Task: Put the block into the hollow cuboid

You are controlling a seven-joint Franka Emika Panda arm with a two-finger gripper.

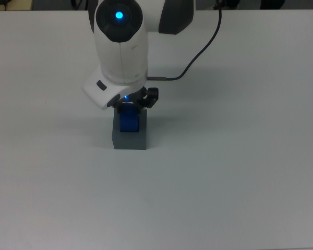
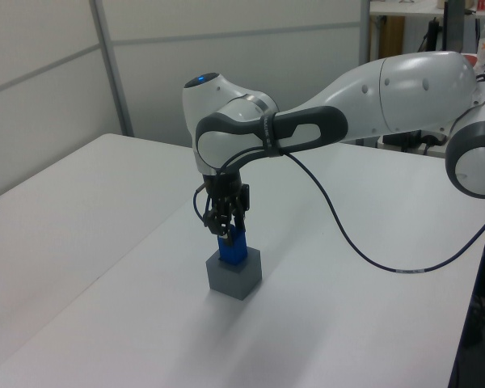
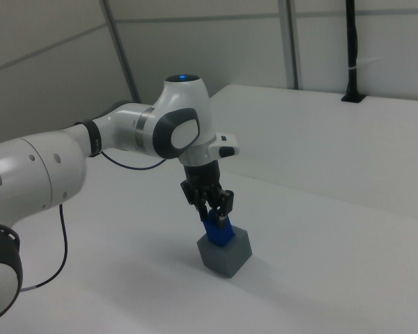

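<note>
The task looks almost finished, as far as I can judge. The block (image 1: 129,120) stands upright with its lower part already inside the recess of the hollow cuboid (image 1: 129,138), and its upper part rises above the rim. The gripper (image 2: 227,229) is directly above, and its fingers pinch the top of the block from two sides. I think what is left is to push the block fully down, if it can go deeper, then to let it go and lift the arm away. How deep the block sits I cannot say, because the grey walls hide its bottom.

The table (image 1: 240,172) is large, white and matte, and it carries only the hollow cuboid. The cuboid stands well away from all edges, somewhat nearer to the far edge in the top view. The white arm (image 2: 388,97) reaches over the table from the left view's right, and a black cable (image 2: 364,234) hangs from it in a loop above the surface.

Around the table I see pale wall panels (image 3: 195,35) with thin dark seams. In the left view's upper right corner there is a shelf (image 2: 404,8) and some dark equipment, too unclear to name.
</note>
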